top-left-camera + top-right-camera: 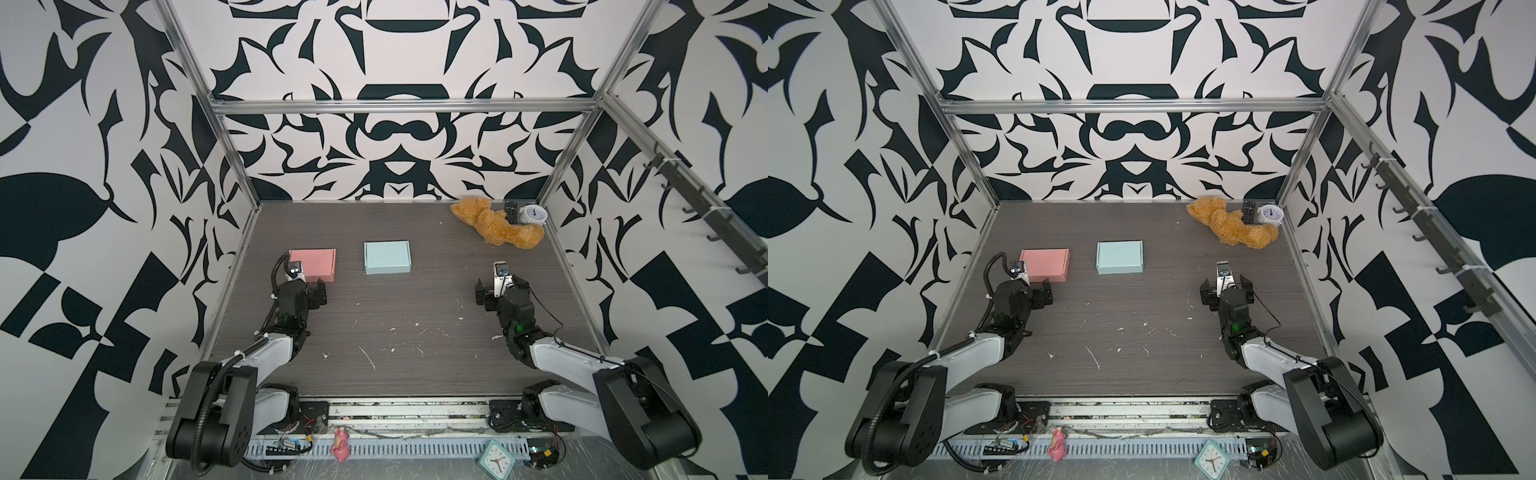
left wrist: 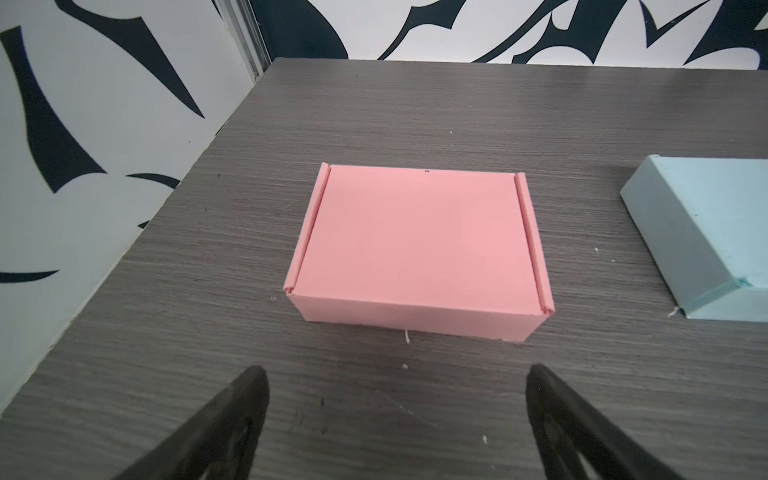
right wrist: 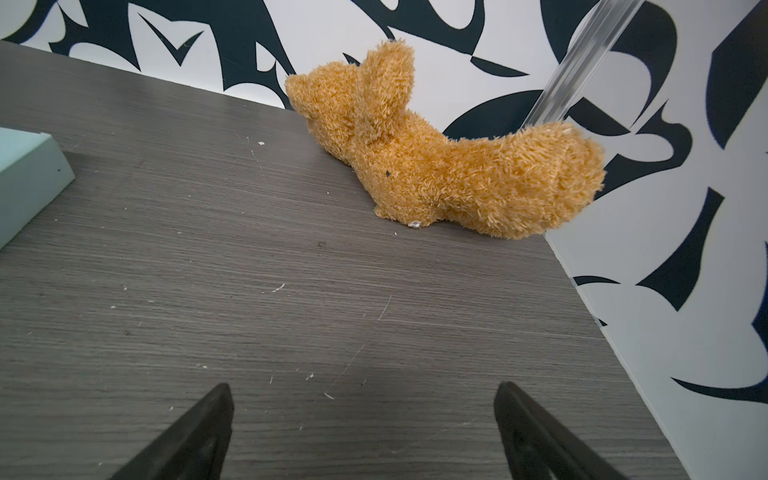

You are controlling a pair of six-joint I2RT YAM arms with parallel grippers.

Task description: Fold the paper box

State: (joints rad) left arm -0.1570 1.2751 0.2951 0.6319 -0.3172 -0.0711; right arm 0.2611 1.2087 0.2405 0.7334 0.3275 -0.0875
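In both top views the pink box (image 1: pixel 312 264) lies closed at the left of the table (image 1: pixel 395 332). The blue box (image 1: pixel 1119 257) lies closed nearer the middle, apart from it. The left gripper (image 1: pixel 304 284) hangs just on the near side of the pink box, and the right gripper (image 1: pixel 1225 286) hangs over bare table on the right. A teddy bear (image 1: pixel 494 222) lies in the far right corner.

In the left wrist view we see the jaws spread wide and empty, with the pink box squarely ahead of them. Its lid is down, both side flaps are tucked in, and nothing touches it.

In the right wrist view the jaws are likewise spread and empty, facing the teddy bear, with only a corner of the blue box showing.

We judge that both boxes already look fully folded, so no fold is in hand. We cannot tell which box the task means. If any step remains, it calls for checking that the pink lid's front flap is seated and pressing it down if it is not.
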